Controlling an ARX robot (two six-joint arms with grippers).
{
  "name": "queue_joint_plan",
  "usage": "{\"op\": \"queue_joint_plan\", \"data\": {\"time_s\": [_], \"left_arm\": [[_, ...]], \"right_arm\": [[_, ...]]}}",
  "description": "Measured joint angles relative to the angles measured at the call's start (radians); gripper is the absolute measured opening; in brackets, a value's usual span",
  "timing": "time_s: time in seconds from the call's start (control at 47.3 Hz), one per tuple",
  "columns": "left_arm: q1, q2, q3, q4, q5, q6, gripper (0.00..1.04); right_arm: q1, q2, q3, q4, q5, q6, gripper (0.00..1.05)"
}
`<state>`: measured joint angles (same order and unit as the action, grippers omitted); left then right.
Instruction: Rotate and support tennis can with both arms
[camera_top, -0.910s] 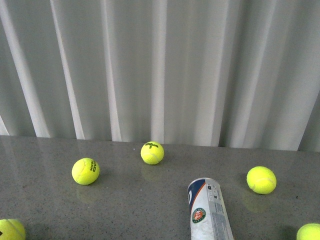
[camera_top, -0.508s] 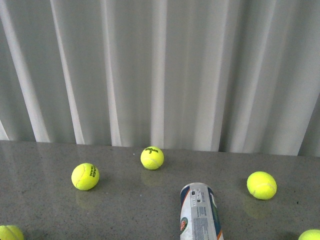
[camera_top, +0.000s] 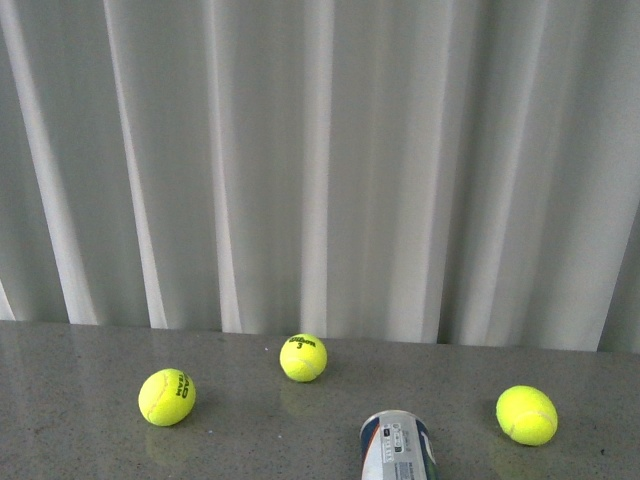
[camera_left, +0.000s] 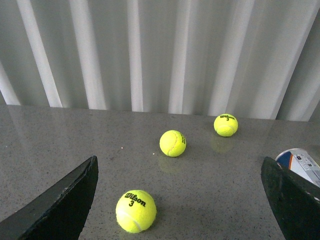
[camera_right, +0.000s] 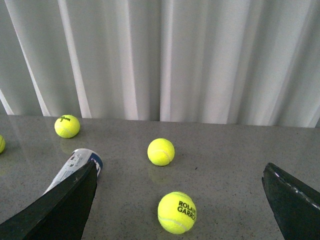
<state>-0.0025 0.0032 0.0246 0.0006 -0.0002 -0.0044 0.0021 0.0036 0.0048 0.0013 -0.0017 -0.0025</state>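
Note:
The tennis can (camera_top: 397, 447) lies on its side on the grey table, only its far end showing at the bottom of the front view. Its end also peeks in at the edge of the left wrist view as the tennis can (camera_left: 300, 162), just beyond one finger. In the right wrist view the tennis can (camera_right: 75, 165) lies partly behind one finger. My left gripper (camera_left: 180, 200) is open above the table, a Wilson ball (camera_left: 135, 211) beyond its fingers. My right gripper (camera_right: 180, 200) is open too, with a Roland Garros ball (camera_right: 177, 212) beyond its fingers. Neither arm shows in the front view.
Three loose tennis balls lie on the table (camera_top: 80, 440) in the front view: one left (camera_top: 167, 397), one centre (camera_top: 303, 357), one right (camera_top: 526, 414). A white pleated curtain (camera_top: 320, 160) closes off the back edge of the table.
The front view has tilted upward: the balls and the can have slid down the picture, more curtain shows, and less of the can stays visible. The can's label has turned round.

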Motion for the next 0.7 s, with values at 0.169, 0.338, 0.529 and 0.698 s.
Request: {"op": "queue_joint_plan", "data": {"time_s": [0.169,0.338,0.529,0.698], "left_arm": [[0.0,0.0,0.0,0.0,0.0,0.0,0.98],[0.0,0.0,0.0,0.0,0.0,0.0,0.98],[0.0,0.0,0.0,0.0,0.0,0.0,0.98],[0.0,0.0,0.0,0.0,0.0,0.0,0.98]], "right_arm": [[0.0,0.0,0.0,0.0,0.0,0.0,0.98],[0.0,0.0,0.0,0.0,0.0,0.0,0.98],[-0.008,0.038,0.029,-0.073,-0.012,0.013,0.98],[0.007,0.673,0.302,-0.044,-0.116,0.086,0.98]]}}
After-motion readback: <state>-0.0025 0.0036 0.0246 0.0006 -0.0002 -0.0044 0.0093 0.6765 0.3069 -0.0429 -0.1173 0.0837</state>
